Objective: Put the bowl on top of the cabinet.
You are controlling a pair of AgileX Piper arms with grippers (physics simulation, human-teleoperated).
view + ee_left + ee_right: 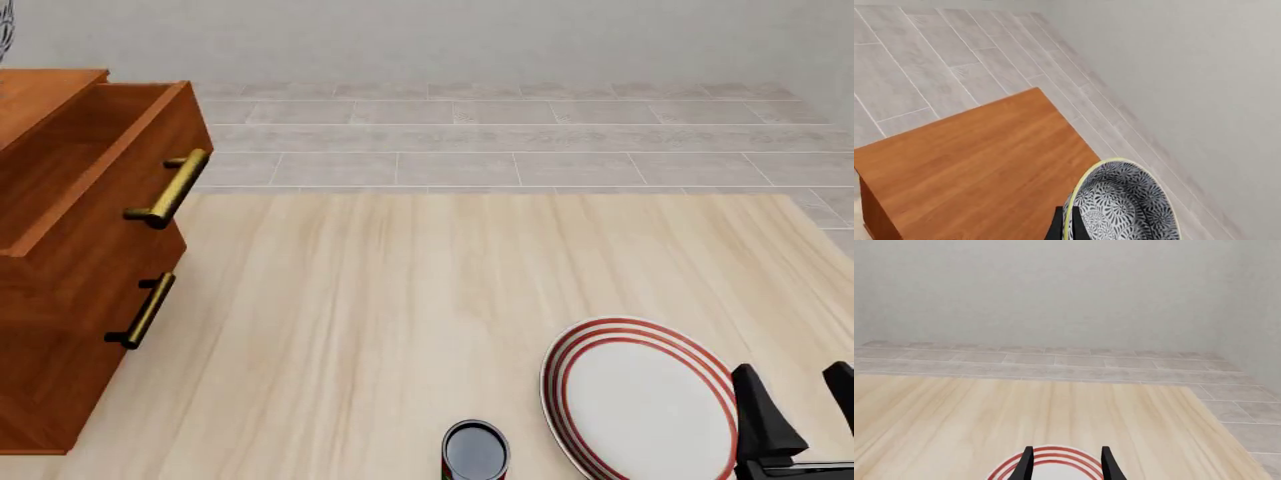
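Grey tiled floor and a plain wall lie beyond the cabinet (981,165). Above its top, the left gripper (1067,225) pinches the bowl (1124,205) by its rim. It looks rigid, glossy and breakable, so a firm rim grip seems wise; the right gripper (1066,462) stands open and empty.

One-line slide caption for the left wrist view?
Left gripper pinches the rim of the floral bowl, held on edge above the cabinet top.
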